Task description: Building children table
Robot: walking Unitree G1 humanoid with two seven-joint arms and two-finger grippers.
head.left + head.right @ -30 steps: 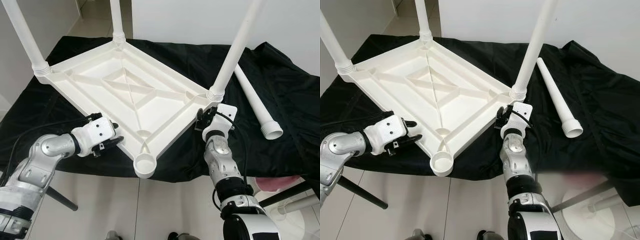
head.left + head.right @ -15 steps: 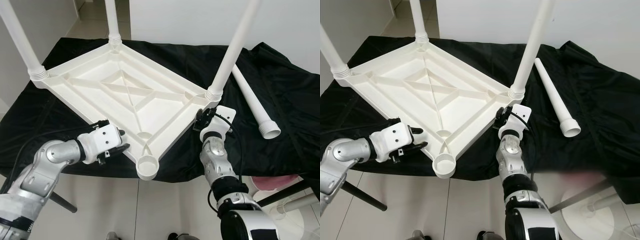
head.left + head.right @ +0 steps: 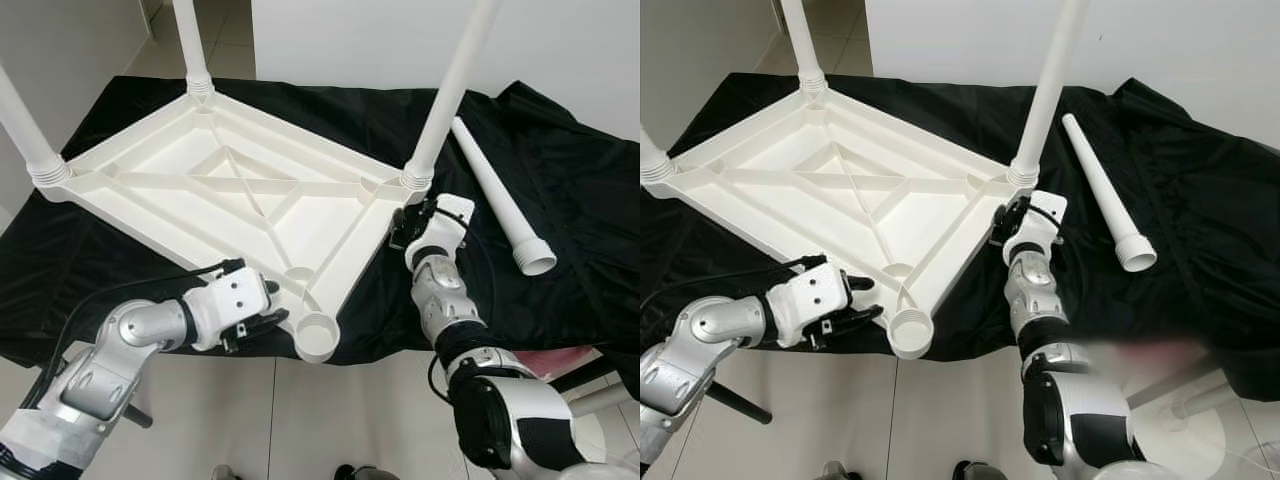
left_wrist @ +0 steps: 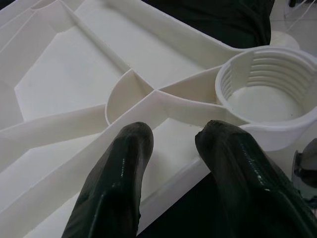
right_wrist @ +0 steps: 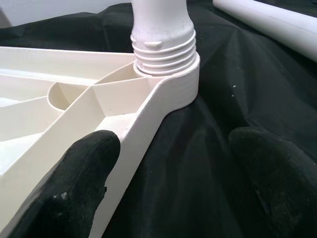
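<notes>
White plastic children's tabletop [image 3: 230, 195] lying upside down across the frame's left and centre, ribbed underside facing up, three white legs [image 3: 447, 93] standing screwed into corners, nearest corner socket [image 3: 318, 336] sitting empty, fourth leg [image 3: 498, 194] lying loose at right.

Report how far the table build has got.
Done: three legs stand screwed into the upturned tabletop.

In hand: the left gripper straddles the rim beside the empty socket; the right gripper, open, sits at the corner under one fitted leg.

Left: the fourth leg lies loose on the black cloth, not yet fitted.
</notes>
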